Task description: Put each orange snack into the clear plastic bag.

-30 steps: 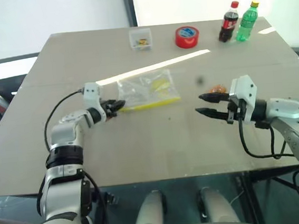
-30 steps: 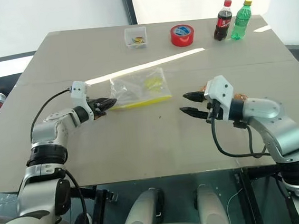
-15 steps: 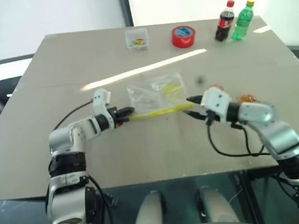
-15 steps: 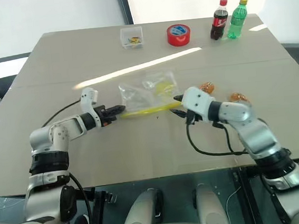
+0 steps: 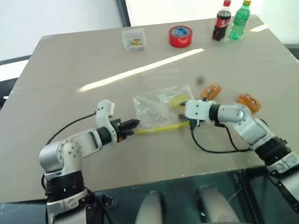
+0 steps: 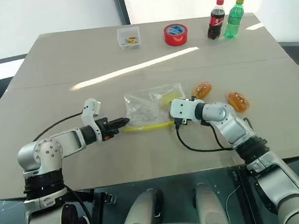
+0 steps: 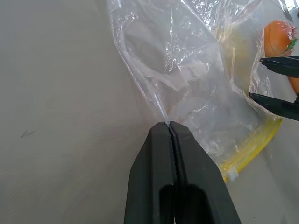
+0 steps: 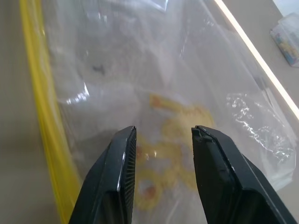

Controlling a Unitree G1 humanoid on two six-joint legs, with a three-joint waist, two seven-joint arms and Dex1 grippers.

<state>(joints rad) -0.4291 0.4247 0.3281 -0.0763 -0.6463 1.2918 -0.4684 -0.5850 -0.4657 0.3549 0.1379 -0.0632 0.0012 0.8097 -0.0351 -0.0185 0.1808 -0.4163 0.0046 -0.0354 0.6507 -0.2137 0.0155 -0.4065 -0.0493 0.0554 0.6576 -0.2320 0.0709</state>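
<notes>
Snacks first: two glossy orange ones lie on the tabletop (image 6: pixel 54 63), one (image 6: pixel 202 90) just beside the bag's far right corner, the other (image 6: pixel 238 101) a little further right, well apart from the first. Neither is in the bag yet.

The bag (image 6: pixel 152 107) lies flat mid-table, its yellow strip (image 6: pixel 146 126) along the near edge, with something pale yellow already showing through the film. The left gripper (image 6: pixel 123 121) has its fingers pressed fully together on the bag's left corner; the wrist view shows the thin plastic pinched right at the fingertips (image 7: pixel 167 127) and pulled into creases. The right gripper (image 6: pixel 174 116) sits at the bag's right end, fingers partly apart, poised over the film and holding nothing that I can see.

My reading is that the bag will be the awkward part: it's featherlight, limp and slick, so it will slide and crumple rather than stay put, and the two layers will cling together. Holding one layer near the strip while the other gripper teases the mouth open looks the sensible way. I can't tell which edge actually opens.

The snacks look soft and shiny, probably easy to dent and a bit slippery. I'd take each across its short middle with a gentle squeeze, not by the rounded ends.
</notes>
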